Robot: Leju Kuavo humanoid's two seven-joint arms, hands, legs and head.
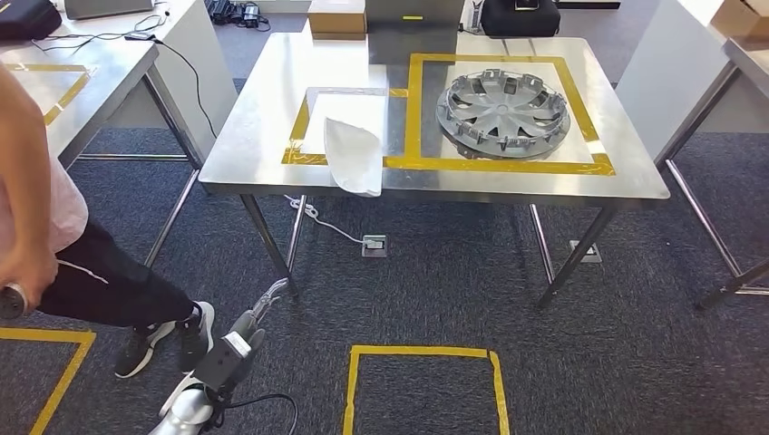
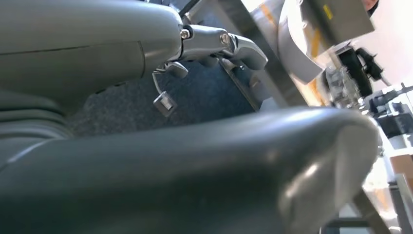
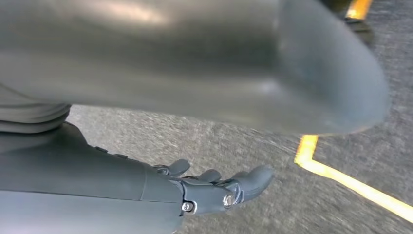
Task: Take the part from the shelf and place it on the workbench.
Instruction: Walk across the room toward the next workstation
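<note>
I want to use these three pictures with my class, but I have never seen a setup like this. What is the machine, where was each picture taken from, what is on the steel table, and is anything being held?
This is a walking humanoid robot with two arms, each ending in a many-fingered hand. The wide picture comes from a camera high on its body, looking forward and down at a steel workbench marked with yellow tape. On it lie a silver wheel cover inside the larger taped square and a white part beside it, reaching the near edge. A person stands at the left. The other two pictures come from cameras at the wrists. The left hand points forward towards the workbench; the right hand hangs over grey carpet. Both hold nothing, with fingers apart.
</note>
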